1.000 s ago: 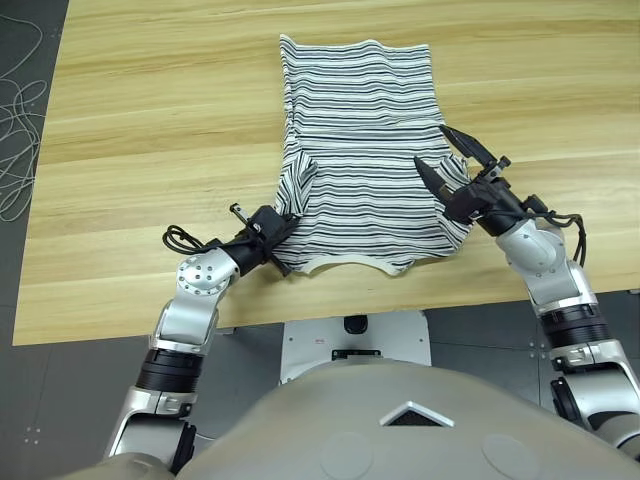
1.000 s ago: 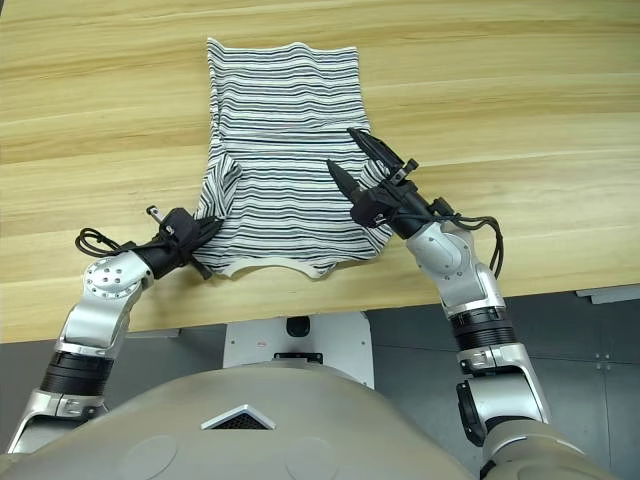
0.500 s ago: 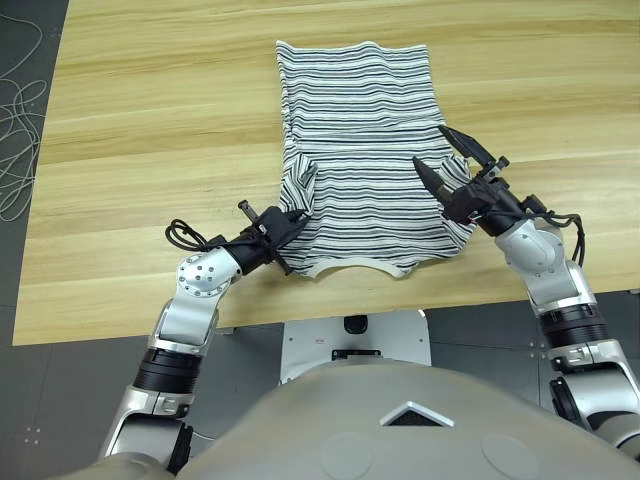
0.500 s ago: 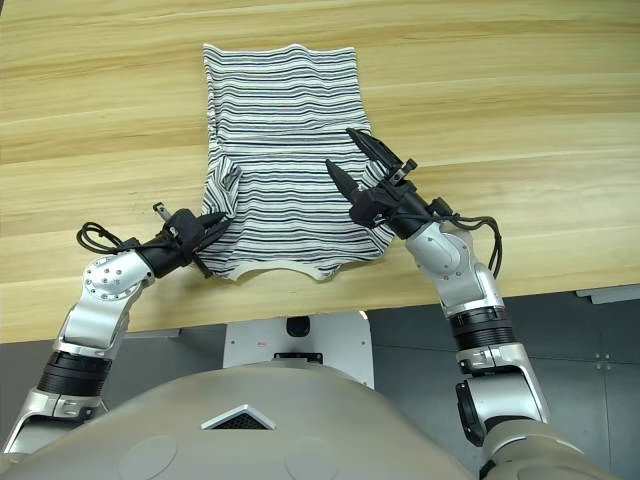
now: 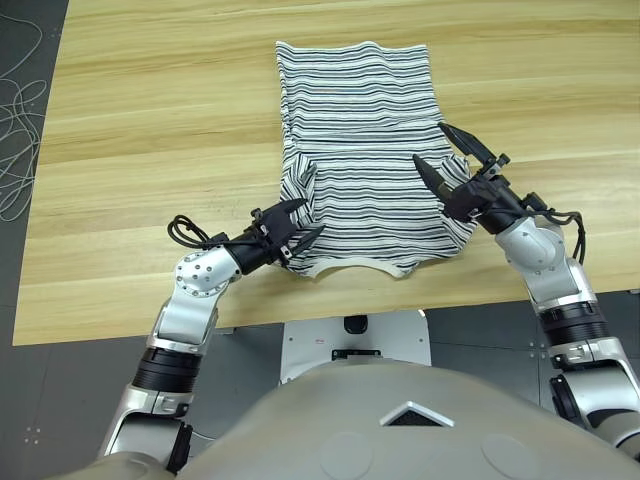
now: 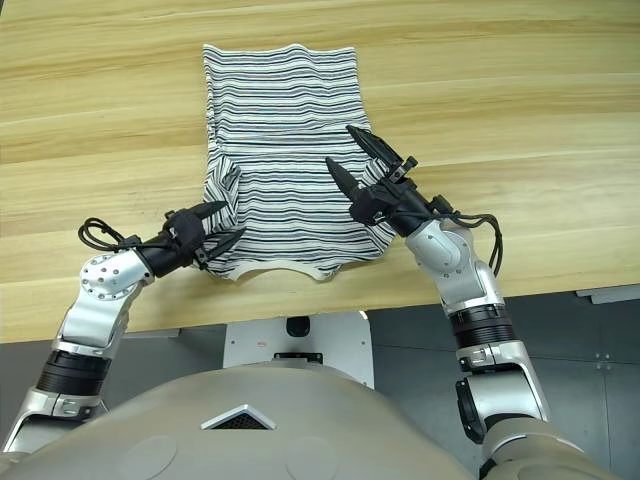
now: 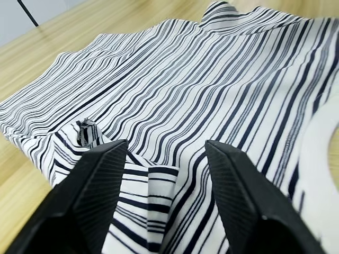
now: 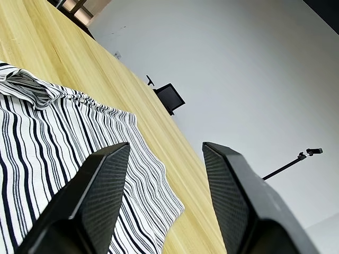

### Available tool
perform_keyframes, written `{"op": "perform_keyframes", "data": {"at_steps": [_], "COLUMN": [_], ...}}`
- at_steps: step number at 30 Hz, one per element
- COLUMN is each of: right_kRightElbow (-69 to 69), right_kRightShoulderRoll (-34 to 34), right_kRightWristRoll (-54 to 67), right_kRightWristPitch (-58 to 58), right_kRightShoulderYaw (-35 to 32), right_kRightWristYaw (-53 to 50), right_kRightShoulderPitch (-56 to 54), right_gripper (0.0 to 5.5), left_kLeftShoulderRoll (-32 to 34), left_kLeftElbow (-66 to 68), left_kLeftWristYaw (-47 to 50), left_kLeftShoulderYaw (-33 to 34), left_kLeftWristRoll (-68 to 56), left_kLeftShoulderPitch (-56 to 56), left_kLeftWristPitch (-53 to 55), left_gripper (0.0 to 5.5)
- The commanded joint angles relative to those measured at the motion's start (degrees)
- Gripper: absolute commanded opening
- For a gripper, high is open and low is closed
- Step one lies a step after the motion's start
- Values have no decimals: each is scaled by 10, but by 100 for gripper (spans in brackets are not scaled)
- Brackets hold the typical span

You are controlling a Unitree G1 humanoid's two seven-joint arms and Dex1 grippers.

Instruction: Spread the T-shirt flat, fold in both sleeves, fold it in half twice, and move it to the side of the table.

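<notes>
at the near table edge: both grippers open, striped t-shirt lying narrow

on the wooden table (image 5: 150,120) the black-and-white striped t-shirt (image 5: 360,120) lies lengthwise, its neckline (image 5: 355,266) at the edge nearest the robot and its hem (image 5: 352,46) at the far end. it shows as a narrow panel with no sleeve sticking out, so both sleeves look to be folded in. the left side carries a raised pucker (image 5: 303,182) where the cloth has bunched rather than lying flat. the left gripper (image 5: 312,217) sits low at the shirt's near left corner, jaws spread, nothing between them. in the left wrist view its fingers (image 7: 106,180) frame the striped cloth and that small pucker (image 7: 87,132). the right gripper (image 5: 430,143) hangs above the shirt's right side, part open and empty, tips pointing away from the robot.

the shirt reads as thin, light jersey: limp, with no stiffness to hold a fold. it will likely drape and drag, and a pinch on one layer may peel a tucked sleeve open. the safer hold is probably at the two near corners by the shoulders, pinching through all layers, one gripper to each, then carrying them over toward the hem for the first halving. smoothing the pucker first would probably give a cleaner fold. on the smooth wood the cloth may slide rather than hinge.
</notes>
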Motion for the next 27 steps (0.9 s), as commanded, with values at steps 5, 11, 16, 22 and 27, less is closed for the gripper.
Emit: {"op": "perform_keyframes", "data": {"at_steps": [5,11,16,22,27], "right_kRightElbow": [-53,-129,-166,-176,-154], "right_kRightShoulderRoll": [111,157,171,186,213], "right_kRightWristRoll": [172,242,255,235,312], "right_kRightWristPitch": [223,340,354,334,403], "right_kRightShoulderYaw": [-60,-87,-121,-134,-161], "right_kRightWristYaw": [-13,-28,-53,-82,-69], "right_kRightShoulderPitch": [58,164,228,258,227], "right_gripper": [254,254,254,254,254], "left_kLeftShoulderRoll": [-95,-123,-133,-143,-146], "left_kLeftElbow": [-76,-80,-72,-64,-67], "left_kLeftWristYaw": [77,103,111,115,117], "left_kLeftShoulderYaw": [102,108,107,107,109], "left_kLeftWristRoll": [-148,-142,-139,-132,-133], "left_kLeftShoulderPitch": [-50,-29,-28,-25,-21], "left_kLeftWristPitch": [28,14,7,-6,-8], "left_gripper": [329,329,329,329,329]}}
